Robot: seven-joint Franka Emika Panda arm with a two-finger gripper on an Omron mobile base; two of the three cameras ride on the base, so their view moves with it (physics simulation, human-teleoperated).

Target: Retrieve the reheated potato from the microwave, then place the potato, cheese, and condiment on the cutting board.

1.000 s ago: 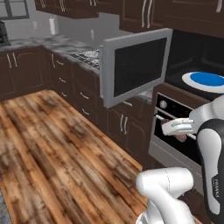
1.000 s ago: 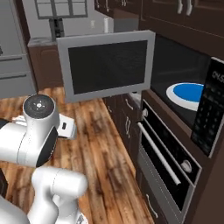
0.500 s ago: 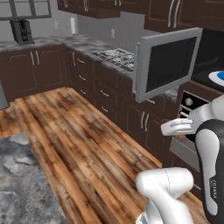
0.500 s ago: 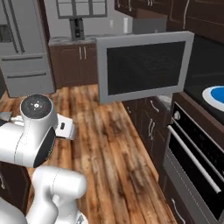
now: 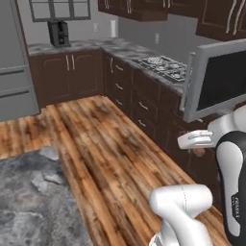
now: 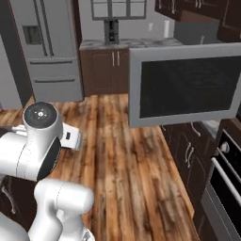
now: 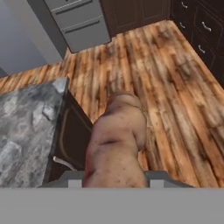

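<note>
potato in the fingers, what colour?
Mottled reddish-brown, paler tan toward the near end, with small dark speckles. The potato shows best in the hand view.

I see three rendered views under even, soft light with no obvious single source. The wooden floor (image 5: pixel 105 144) carries a mild sheen but no harsh glare. Shadows are faint; the dark cabinets (image 5: pixel 144 103) stay dim and lose detail. The microwave door (image 6: pixel 188 87) glass reads flat black with no reflection. All views look soft and low in resolution. In my hand view the potato (image 7: pixel 116 140) sits very close and looks smeared, and the grey stone counter (image 7: pixel 26 127) is blurry. Straight lines stay unbent at the edges.
</note>
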